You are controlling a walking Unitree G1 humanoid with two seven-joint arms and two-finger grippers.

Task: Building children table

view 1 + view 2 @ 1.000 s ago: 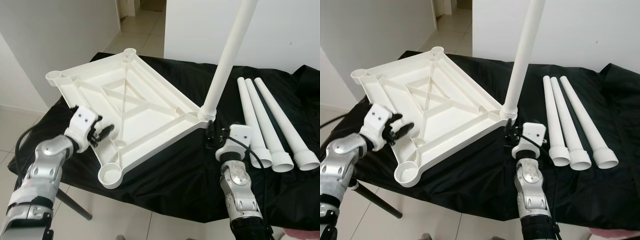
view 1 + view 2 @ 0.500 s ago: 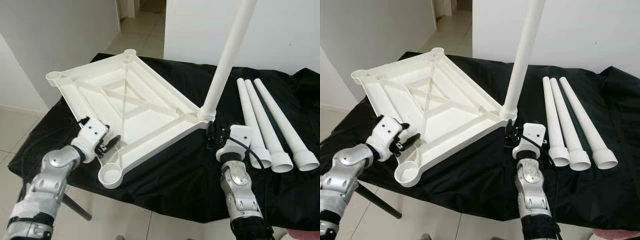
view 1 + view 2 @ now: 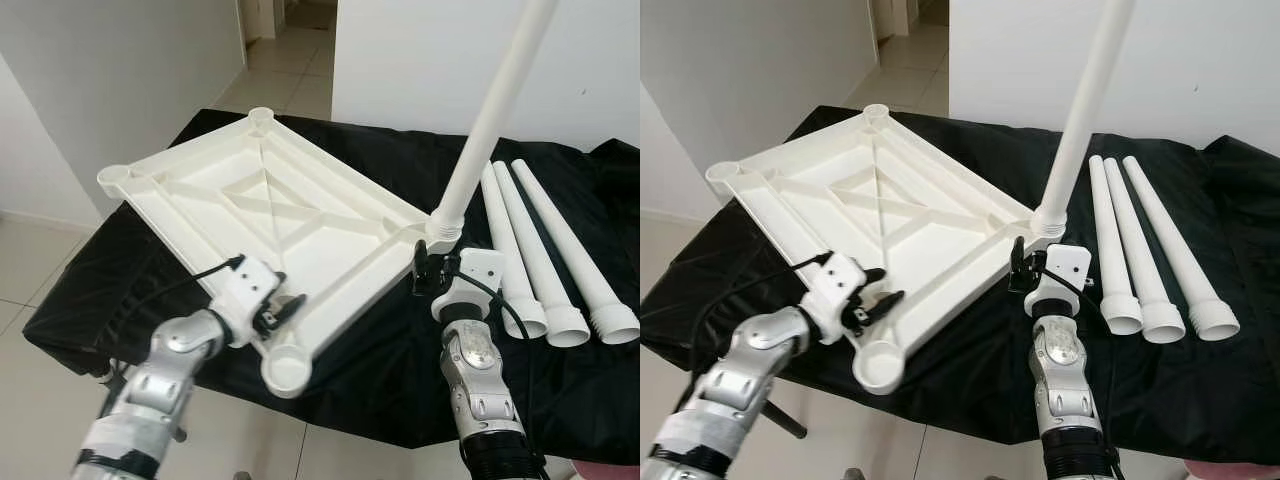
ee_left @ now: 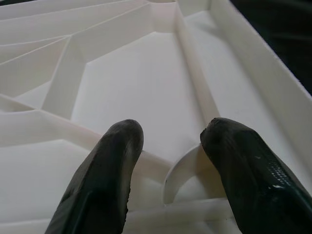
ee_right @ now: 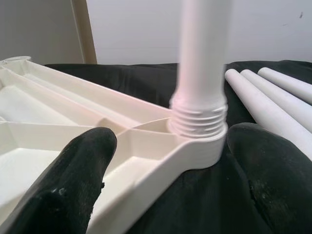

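Observation:
The white tabletop lies upside down on the black-covered table, ribs facing up. One white leg stands tilted, screwed into its right corner socket. Three loose legs lie side by side to the right. My left gripper is open at the tabletop's near edge, just behind the empty near corner socket; its fingers are down among the ribs. My right gripper is open just in front of the fitted leg's threaded base, its fingers on either side of that corner, not touching.
Black cloth covers the whole table, and its near edge drops to a tiled floor. White walls stand behind and to the left, with a doorway at the back.
My left arm has moved right along the tabletop's near edge to the near corner. The tabletop has shifted to the right and the fitted leg with it. The right gripper has stayed put.

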